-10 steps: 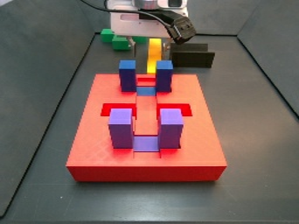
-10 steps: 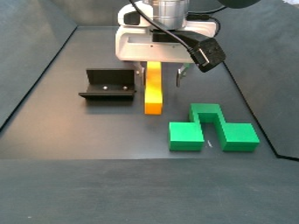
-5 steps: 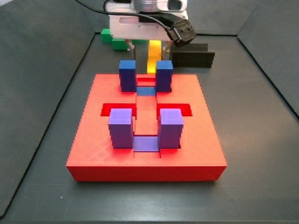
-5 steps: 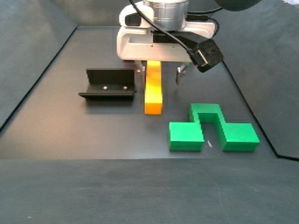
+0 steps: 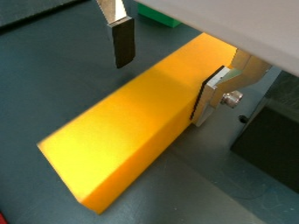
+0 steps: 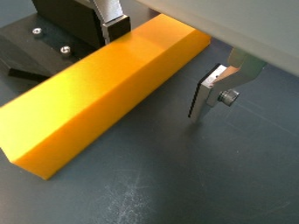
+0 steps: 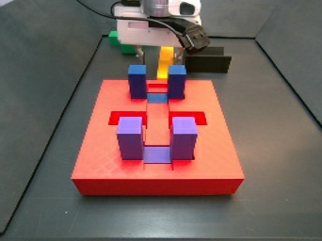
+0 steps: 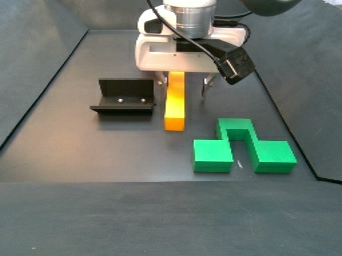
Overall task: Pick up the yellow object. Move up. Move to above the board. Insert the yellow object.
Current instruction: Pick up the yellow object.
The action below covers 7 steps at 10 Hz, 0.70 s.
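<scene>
Yellow-orange bar: the yellow object (image 8: pixel 174 103); flat on the dark floor, just beside the fixture (image 8: pixel 122 99), between it and the green blocks (image 8: pixel 242 146); beyond the board's far edge in a side view (image 7: pixel 165 60).
Gripper: gripper (image 6: pixel 162 51) low over the bar's middle; fingers (image 5: pixel 121 40) straddling it, jaws apart; one pad near or touching a side face, a gap visible at the other; nothing clamped yet.
Board: the board (image 7: pixel 101 151); red, with blue and purple posts upright, central slot vacant; well apart from the fixture.
Progress: pick-up step; closing, lifting, carrying over, inserting all left to do.
</scene>
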Tool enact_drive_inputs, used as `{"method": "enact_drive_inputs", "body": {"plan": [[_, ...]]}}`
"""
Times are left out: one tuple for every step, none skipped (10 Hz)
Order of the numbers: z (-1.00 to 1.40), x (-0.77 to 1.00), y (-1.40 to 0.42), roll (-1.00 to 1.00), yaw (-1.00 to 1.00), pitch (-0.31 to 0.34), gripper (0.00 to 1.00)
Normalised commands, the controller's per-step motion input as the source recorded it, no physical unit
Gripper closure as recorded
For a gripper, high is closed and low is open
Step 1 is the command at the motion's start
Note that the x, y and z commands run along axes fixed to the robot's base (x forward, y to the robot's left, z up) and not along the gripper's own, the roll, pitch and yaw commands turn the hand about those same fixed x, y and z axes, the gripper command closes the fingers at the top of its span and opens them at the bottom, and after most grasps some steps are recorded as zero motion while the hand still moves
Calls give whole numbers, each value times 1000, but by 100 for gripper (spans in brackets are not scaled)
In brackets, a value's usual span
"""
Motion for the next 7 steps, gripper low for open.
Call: {"method": "enact_drive_inputs", "body": {"plan": [[-154, -37, 69, 0, -14, -23, 0], [0, 0, 160, -40, 0, 0, 0], [71, 0, 200, -106, -51, 16, 0], [0, 0, 111, -79, -34, 0, 0], [0, 0, 0, -31, 0, 0, 0], [-49, -6, 0, -39, 0, -19, 0], [0, 0, -11, -67, 0, -16, 0]]}}
